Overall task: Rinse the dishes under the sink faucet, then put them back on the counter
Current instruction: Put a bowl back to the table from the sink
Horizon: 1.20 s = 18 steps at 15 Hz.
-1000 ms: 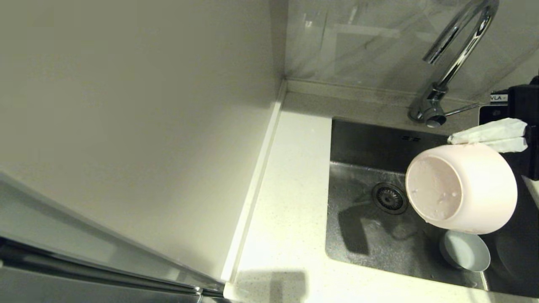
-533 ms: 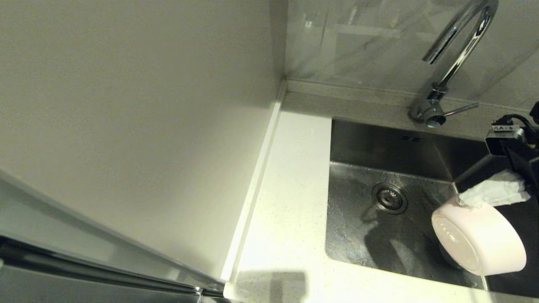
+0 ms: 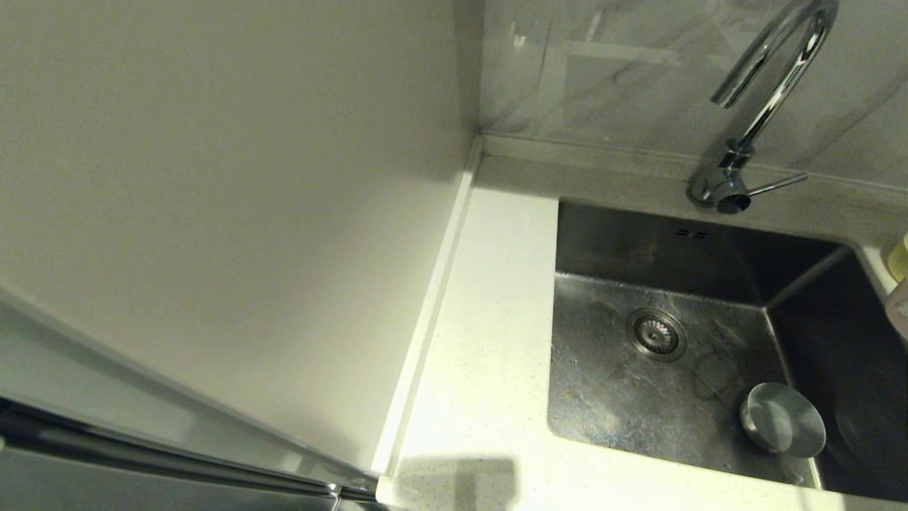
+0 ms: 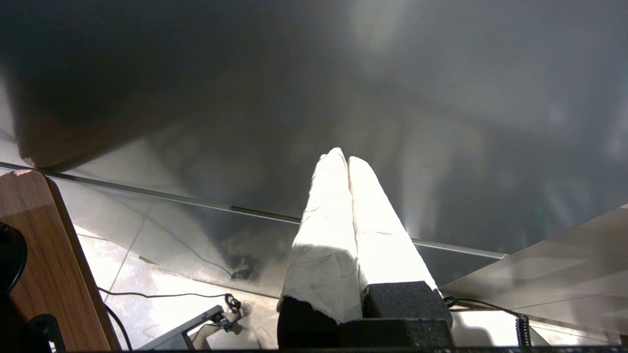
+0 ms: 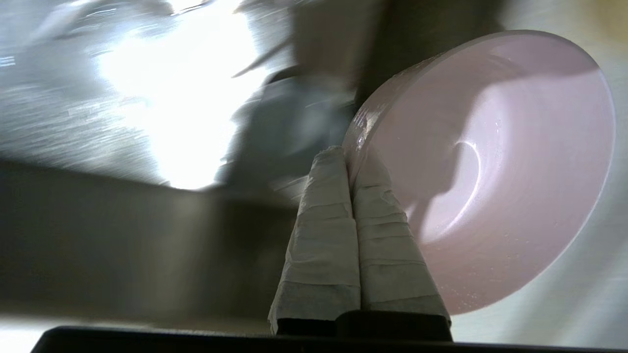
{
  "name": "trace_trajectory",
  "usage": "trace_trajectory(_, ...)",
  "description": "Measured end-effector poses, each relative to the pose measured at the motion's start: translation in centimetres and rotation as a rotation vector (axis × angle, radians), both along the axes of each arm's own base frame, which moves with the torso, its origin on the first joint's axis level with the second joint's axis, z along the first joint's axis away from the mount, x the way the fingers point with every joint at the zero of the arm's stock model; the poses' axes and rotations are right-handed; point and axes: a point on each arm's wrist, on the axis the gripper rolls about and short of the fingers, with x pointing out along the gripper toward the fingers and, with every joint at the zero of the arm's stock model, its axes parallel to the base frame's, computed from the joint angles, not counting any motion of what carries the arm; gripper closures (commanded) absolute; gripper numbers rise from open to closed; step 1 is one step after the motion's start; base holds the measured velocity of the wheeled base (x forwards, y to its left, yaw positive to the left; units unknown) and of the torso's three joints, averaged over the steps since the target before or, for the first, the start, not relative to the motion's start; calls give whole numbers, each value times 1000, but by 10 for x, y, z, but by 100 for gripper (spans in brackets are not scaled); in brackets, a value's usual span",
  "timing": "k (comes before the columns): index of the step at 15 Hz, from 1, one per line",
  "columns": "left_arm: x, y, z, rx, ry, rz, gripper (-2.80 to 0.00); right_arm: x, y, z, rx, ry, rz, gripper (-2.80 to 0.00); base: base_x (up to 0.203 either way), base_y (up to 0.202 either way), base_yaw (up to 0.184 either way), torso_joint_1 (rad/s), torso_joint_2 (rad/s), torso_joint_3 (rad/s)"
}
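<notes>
With its fingers clamped on the rim, the right gripper holds the wet pink bowl at the sink's three o'clock, while the grey-blue bowl, at five o'clock from the drain strainer, awaits rinsing.

I am looking at what seems a home kitchen: a stainless-steel sink with a round drain strainer set into a white speckled counter, a chrome gooseneck faucet behind it, and a glossy marbled backsplash.
</notes>
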Motion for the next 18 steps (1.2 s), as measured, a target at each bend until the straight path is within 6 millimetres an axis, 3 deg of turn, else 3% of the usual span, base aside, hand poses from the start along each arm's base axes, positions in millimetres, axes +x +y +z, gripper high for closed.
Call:
trace_trajectory(3, 0, 0, 0, 0, 0, 0, 0, -1, -21, 1, -105, -54, -49, 0, 0, 0, 0, 0, 0, 0)
trace_trajectory(11, 0, 0, 0, 1, 0, 0, 0, -14, -32, -2, -122, -27, -113, 0, 0, 0, 0, 0, 0, 0)
trace_trajectory(18, 0, 0, 0, 0, 0, 0, 0, -20, -39, -36, -136, 97, -108, 0, 0, 0, 0, 0, 0, 0)
